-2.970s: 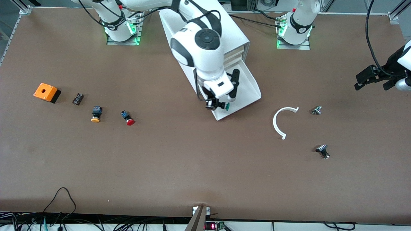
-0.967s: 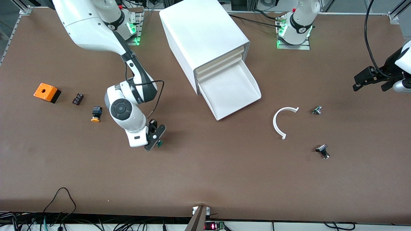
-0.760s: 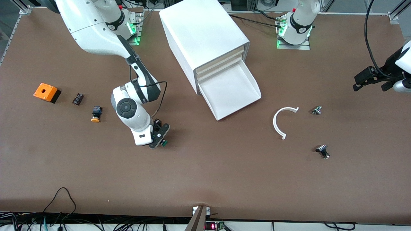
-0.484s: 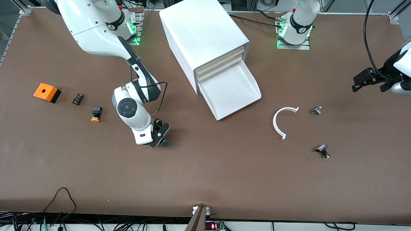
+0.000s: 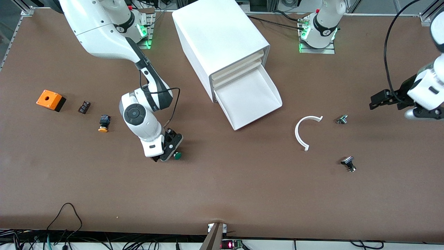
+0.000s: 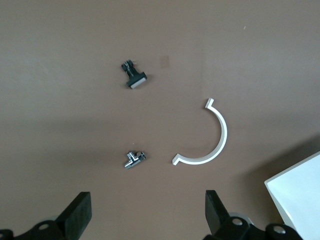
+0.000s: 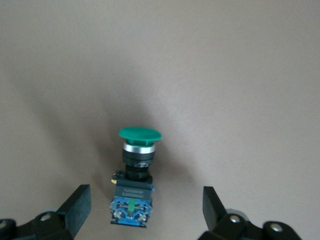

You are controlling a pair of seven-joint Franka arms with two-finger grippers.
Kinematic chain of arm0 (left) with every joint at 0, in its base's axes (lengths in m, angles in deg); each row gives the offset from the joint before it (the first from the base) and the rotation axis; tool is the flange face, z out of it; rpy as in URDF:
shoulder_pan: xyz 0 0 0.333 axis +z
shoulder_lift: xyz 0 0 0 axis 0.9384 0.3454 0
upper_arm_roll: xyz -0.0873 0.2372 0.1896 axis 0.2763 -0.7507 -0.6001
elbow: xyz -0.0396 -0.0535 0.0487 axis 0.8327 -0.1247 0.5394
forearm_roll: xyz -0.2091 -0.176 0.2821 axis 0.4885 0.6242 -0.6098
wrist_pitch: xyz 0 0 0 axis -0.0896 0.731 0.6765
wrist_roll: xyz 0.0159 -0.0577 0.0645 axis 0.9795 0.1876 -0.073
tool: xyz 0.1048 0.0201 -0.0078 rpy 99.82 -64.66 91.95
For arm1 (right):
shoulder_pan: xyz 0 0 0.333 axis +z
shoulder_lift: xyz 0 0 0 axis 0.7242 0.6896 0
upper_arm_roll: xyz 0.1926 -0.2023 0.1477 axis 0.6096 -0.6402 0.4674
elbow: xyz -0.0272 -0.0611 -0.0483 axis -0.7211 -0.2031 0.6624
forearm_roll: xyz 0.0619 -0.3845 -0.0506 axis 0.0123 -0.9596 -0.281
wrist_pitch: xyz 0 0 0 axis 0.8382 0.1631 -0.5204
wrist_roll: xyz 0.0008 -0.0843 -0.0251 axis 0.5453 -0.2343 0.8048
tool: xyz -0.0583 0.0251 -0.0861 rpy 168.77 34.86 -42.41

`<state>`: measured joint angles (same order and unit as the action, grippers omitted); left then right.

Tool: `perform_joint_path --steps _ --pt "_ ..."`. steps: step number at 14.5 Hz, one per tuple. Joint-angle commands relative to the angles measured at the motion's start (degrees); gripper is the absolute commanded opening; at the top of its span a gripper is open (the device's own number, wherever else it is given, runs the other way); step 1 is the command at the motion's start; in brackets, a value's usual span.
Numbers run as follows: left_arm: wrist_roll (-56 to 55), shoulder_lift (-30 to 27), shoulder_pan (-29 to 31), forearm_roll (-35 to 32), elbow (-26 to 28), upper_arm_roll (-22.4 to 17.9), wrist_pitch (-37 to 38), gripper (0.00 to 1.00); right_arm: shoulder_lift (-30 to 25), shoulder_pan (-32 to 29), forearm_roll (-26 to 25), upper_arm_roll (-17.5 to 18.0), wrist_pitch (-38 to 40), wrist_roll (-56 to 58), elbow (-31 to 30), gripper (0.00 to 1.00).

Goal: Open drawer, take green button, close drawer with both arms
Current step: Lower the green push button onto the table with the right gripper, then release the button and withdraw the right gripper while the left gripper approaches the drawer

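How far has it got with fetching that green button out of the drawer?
Done: the drawer stands pulled out and bare inside, and the green button lies on the table, toward the right arm's end. In hand: the right gripper is open around the button, not gripping it. The left gripper is moving, open, high over the table to the right of the white curved piece. Left: closing the drawer.

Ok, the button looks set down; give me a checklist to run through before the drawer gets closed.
1. Green button out of drawer, lying on table: ok.
2. Right gripper open, fingers apart from button: ok.
3. Bottom drawer pulled out, nothing seen inside: ok.
4. Left gripper open, holding nothing: ok.
5. Left gripper lined up with drawer front: not ok, it hangs toward its own table end.
6. White curved piece clear of drawer front: ok.
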<state>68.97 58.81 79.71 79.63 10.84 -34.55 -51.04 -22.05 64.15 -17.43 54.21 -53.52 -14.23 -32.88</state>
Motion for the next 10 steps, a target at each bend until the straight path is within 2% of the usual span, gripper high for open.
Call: perform_joint_path --steps 1,3,6,9,10 --pt "-0.01 1.25 0.1 0.03 1.3 0.15 -0.71 0.99 -2.55 -0.79 1.18 0.55 -0.05 0.13 -0.02 1.0" --pt "-4.38 4.84 -1.21 0.11 2.08 0.32 -3.07 0.99 -3.42 -0.88 1.7 0.55 0.04 0.04 1.74 1.0" --pt "-15.18 6.27 -5.33 0.11 7.35 0.41 -11.33 0.99 -4.75 -1.14 12.23 0.46 0.39 -4.17 2.89 1.0" --pt "-25.65 9.24 -7.89 0.11 8.68 2.43 -16.25 0.99 -6.68 -1.66 13.57 0.29 0.74 -5.92 2.89 1.0" --pt "-28.03 9.95 -9.46 0.11 10.42 2.34 -19.58 0.99 -7.47 -2.36 14.09 0.29 2.13 -10.63 2.8 1.0"
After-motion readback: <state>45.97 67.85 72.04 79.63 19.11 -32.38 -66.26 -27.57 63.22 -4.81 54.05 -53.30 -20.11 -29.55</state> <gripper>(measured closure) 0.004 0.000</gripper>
